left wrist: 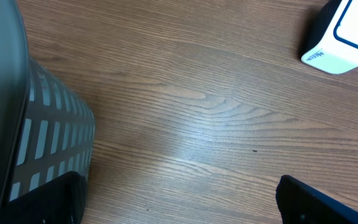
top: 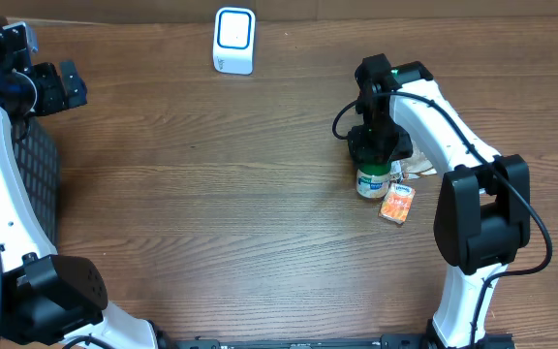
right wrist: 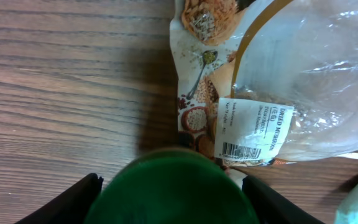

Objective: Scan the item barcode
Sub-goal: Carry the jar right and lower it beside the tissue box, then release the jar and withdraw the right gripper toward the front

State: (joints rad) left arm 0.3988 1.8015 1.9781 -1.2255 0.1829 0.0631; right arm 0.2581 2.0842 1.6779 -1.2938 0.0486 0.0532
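Observation:
A small jar with a green lid (top: 372, 181) stands upright on the wooden table. My right gripper (top: 376, 145) hangs directly over it. In the right wrist view the green lid (right wrist: 173, 193) fills the space between the two black fingers (right wrist: 82, 199), which straddle it with only slim gaps, so the right gripper (right wrist: 173, 180) is open around the lid. The white scanner (top: 233, 40) stands at the table's far edge and shows again as the scanner (left wrist: 344, 37) in the left wrist view. My left gripper (top: 66, 85) is wide open and empty at the far left; left gripper (left wrist: 179, 190).
A clear bag of dried food (right wrist: 272, 74) with a barcode label (right wrist: 241, 150) lies just behind the jar. An orange packet (top: 397, 204) lies beside the jar. A black mesh basket (top: 32, 174) sits at the left edge, under the left arm.

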